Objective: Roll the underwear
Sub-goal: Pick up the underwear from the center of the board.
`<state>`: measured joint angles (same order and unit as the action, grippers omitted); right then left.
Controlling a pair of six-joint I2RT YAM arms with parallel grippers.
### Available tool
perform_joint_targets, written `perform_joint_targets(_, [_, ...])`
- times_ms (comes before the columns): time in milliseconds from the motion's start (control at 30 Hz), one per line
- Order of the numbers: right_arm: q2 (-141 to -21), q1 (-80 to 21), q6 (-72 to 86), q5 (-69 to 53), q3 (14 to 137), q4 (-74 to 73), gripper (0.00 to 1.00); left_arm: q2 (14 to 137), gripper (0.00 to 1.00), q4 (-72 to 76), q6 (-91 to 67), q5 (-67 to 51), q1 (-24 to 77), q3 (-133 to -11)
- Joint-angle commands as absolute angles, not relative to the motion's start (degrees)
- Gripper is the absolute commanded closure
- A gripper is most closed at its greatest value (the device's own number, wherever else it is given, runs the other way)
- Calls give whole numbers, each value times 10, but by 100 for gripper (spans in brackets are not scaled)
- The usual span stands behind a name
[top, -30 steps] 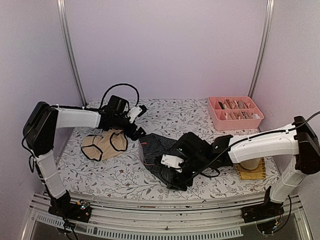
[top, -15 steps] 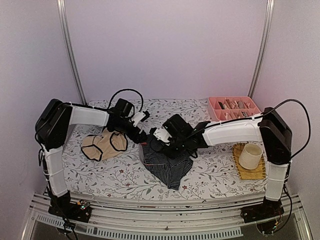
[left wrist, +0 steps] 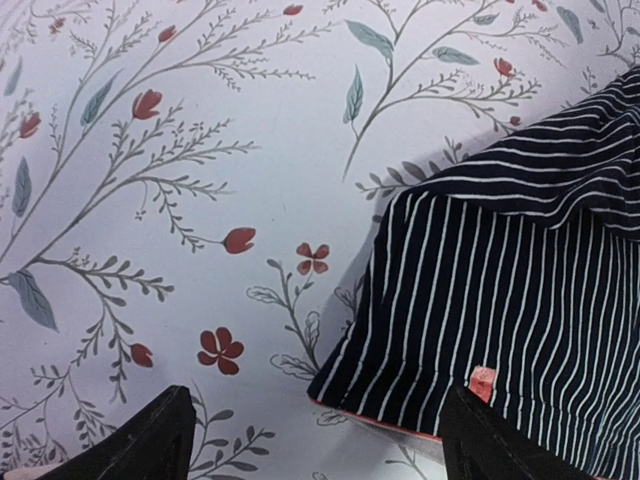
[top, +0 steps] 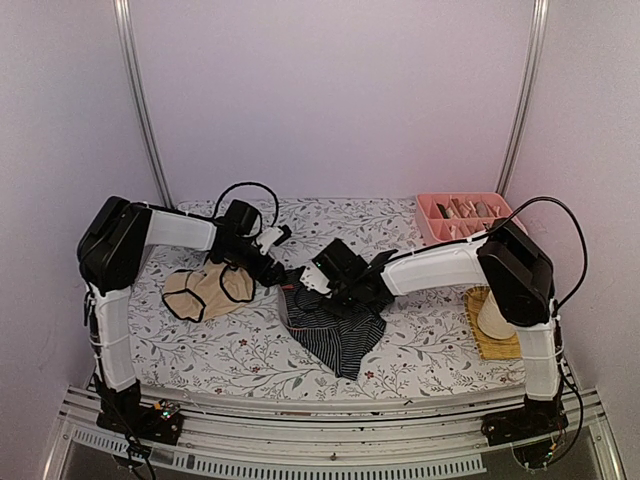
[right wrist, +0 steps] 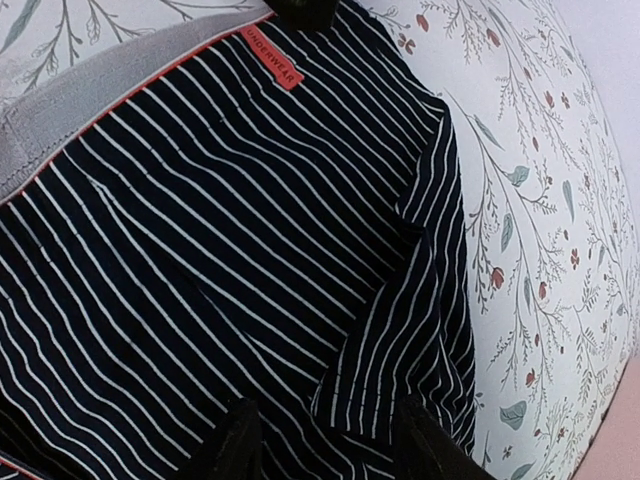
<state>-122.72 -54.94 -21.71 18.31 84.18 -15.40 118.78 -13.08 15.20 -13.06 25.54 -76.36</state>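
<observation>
The navy striped underwear (top: 335, 325) lies crumpled at the middle of the floral table and also fills the right wrist view (right wrist: 200, 200). The beige underwear with black edging (top: 208, 290) lies flat to its left. My left gripper (top: 279, 272) is open low at the navy pair's back-left corner, and its fingers straddle that corner (left wrist: 400, 330) in the left wrist view (left wrist: 315, 440). My right gripper (top: 318, 288) is open over the navy pair's back edge, above a fold of the cloth (right wrist: 325, 440). Neither gripper holds anything.
A pink compartment tray (top: 470, 222) with small items stands at the back right. A cream cup (top: 490, 320) sits on a yellow mat (top: 500, 346) at the right edge, partly behind my right arm. The two grippers face each other closely.
My right arm has swung from the navy pair's front-right side to its back edge. My left gripper has come down to the navy pair's corner. The cloth lies about as it did before.
</observation>
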Motion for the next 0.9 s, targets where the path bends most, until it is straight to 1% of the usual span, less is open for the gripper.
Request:
perform_joint_targets(0, [-1246, -540, -221, 193, 862, -154, 57, 1207, 15, -150, 161, -149, 254, -792])
perform_joint_targets(200, [-1247, -535, -222, 187, 866, -154, 65, 1222, 24, -168, 159, -155, 252, -812])
perform_joint_targets(233, [-1246, -535, -222, 186, 865, -153, 68, 1225, 26, -174, 158, -161, 252, -816])
perform_joint_targets(300, [-1243, -533, -222, 183, 864, -153, 70, 1231, 36, -184, 158, -178, 250, -823])
perform_joint_targets(367, [-1242, -532, -223, 181, 863, -152, 72, 1236, 40, -192, 157, -191, 248, -827])
perform_joint_targets(567, [-1241, -531, -228, 177, 861, -149, 78, 1240, 45, -205, 156, -204, 241, -829])
perform_joint_targets(633, [-1243, -530, -231, 176, 860, -148, 80, 1241, 53, -206, 156, -206, 237, -827])
perform_joint_targets(667, [-1243, -530, -232, 175, 861, -147, 80, 1241, 56, -207, 156, -206, 235, -827])
perform_joint_targets(733, [-1244, -530, -235, 174, 862, -146, 85, 1243, 57, -210, 156, -209, 233, -828])
perform_joint_targets(867, [-1243, -530, -239, 168, 864, -145, 86, 1244, 56, -218, 159, -222, 231, -831])
